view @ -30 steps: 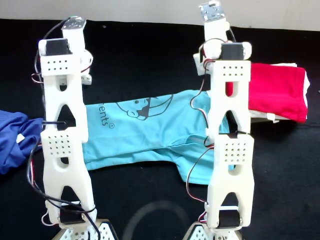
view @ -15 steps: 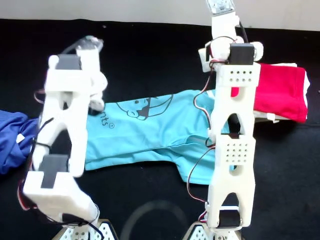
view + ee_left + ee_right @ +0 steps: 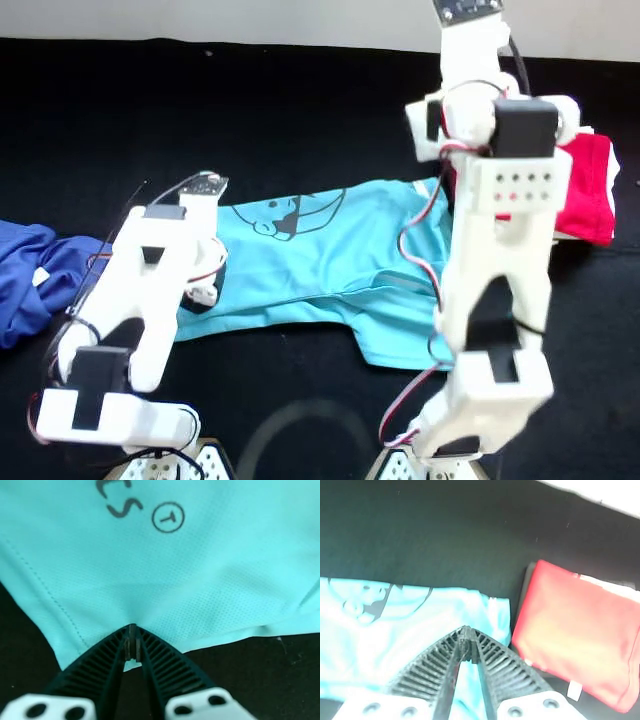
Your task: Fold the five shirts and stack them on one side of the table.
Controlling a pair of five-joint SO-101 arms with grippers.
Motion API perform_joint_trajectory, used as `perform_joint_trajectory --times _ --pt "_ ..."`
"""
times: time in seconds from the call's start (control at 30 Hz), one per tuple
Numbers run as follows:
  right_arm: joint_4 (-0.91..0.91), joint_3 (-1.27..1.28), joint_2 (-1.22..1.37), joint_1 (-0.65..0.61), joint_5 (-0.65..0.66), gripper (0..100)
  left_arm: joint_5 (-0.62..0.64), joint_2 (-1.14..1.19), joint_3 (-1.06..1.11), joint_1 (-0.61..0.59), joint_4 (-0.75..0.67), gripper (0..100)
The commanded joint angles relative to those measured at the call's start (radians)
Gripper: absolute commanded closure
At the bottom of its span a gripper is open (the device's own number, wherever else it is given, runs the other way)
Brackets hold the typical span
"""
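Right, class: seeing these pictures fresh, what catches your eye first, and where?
The turquoise shirt spread across the middle of the black table, with the left gripper resting shut near its edge. Then the folded red shirt at the far right and a crumpled blue shirt at the left edge.

The left arm (image 3: 150, 290) is crouching low, with its elbow bent back toward the base and its wrist pointing downward. The left gripper (image 3: 131, 642) is keeping its ribbed black fingers (image 3: 165, 665) pressed together, and the tips are pressing on the turquoise shirt (image 3: 200, 580) near its edge. The right arm (image 3: 500, 250) is standing high, with its upper part leaning forward. The right gripper (image 3: 466, 640) is hanging in the air, its fingers meeting at the tips with nothing between them
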Motion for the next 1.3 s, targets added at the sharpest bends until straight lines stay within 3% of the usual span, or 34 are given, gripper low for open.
perform_joint_trajectory --times 0.0,0.2,0.4,0.57,0.67,0.83,1.03,1.27 --pt "0.005 0.174 -0.157 -0.013 0.012 99.2 -0.008 -0.082 0.031 0.012 -0.006 99" --pt "-0.047 0.504 -0.326 -0.015 0.017 99.2 -0.012 -0.22 0.156 0.012 -0.011 99" --pt "-0.341 1.026 -0.492 -0.015 0.018 99.2 -0.044 -0.326 0.186 0.012 -0.006 99" --pt "-0.584 1.323 -0.464 -0.013 0.081 96.7 -0.075 -0.358 0.183 0.008 -0.006 99" --pt "-0.69 1.356 -0.387 -0.008 0.081 90.6 -0.074 -0.355 0.183 0.007 -0.028 99" --pt "-0.805 1.356 -0.209 -0.013 0.084 93.7 -0.072 -0.354 0.188 0.007 -0.123 99" --pt "-0.734 1.357 -0.183 -0.021 0.086 94.8 -0.071 -0.329 0.209 -0.024 -0.163 99" --pt "-0.627 1.368 -0.205 -0.084 0.089 94.8 -0.071 -0.038 0.143 -0.099 -0.226 99"
